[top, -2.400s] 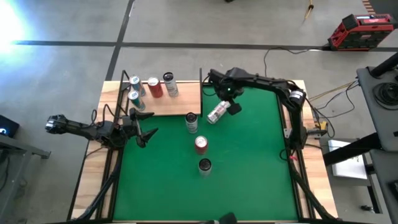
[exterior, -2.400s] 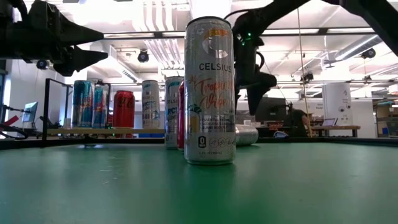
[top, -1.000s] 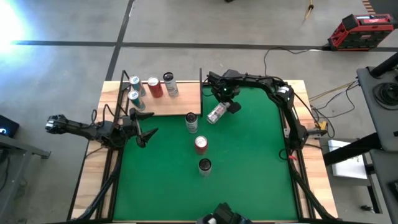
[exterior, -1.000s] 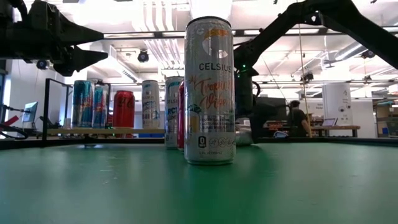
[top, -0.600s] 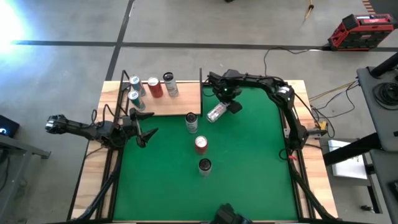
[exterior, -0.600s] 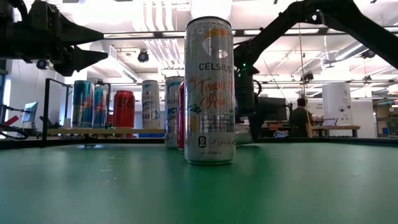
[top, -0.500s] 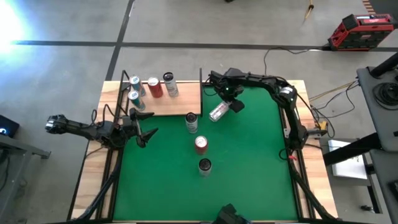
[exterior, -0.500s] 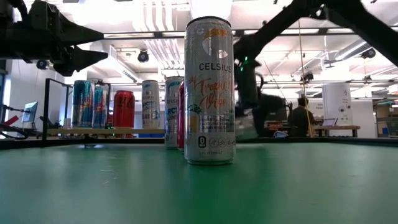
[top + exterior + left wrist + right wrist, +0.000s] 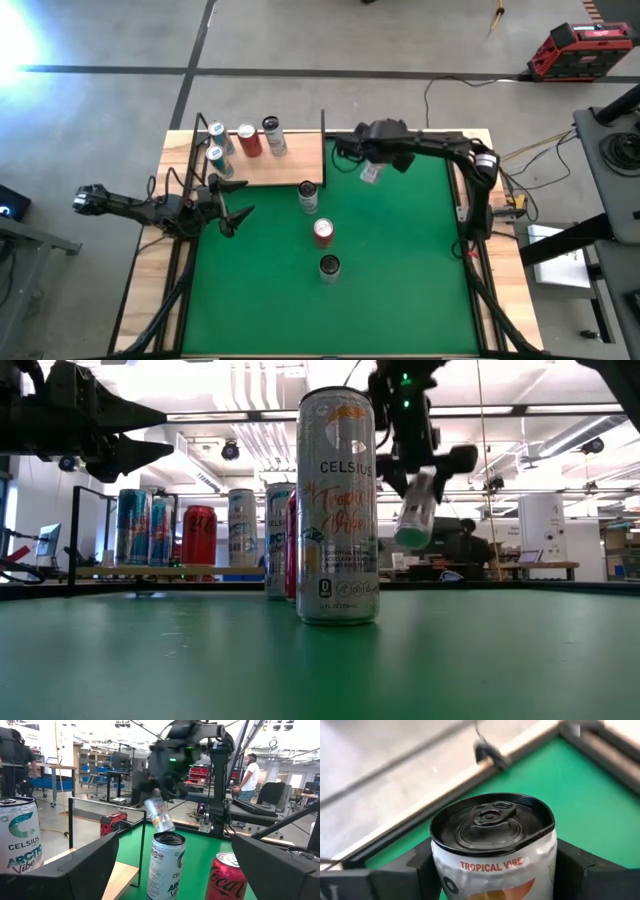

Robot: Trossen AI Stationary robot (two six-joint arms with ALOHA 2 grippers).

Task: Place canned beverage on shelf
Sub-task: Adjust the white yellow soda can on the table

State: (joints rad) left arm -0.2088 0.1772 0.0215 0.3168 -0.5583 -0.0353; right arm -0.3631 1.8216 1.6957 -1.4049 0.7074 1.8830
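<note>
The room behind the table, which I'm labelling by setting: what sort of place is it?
Probably a robotics lab or workshop: open ceiling ducts, workbenches, racks, and people at stations.

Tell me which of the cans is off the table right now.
The tilted silver can held in the right gripper, in the air beside the shelf. Every other can stands upright on the shelf or green mat.

Our right gripper [image 9: 372, 172] hangs raised near the table's far edge, its 2 fingers clamped on a can [image 9: 371, 174]. Our left gripper [image 9: 232, 203] waits at the table's left edge, jaws spread wide.
</note>
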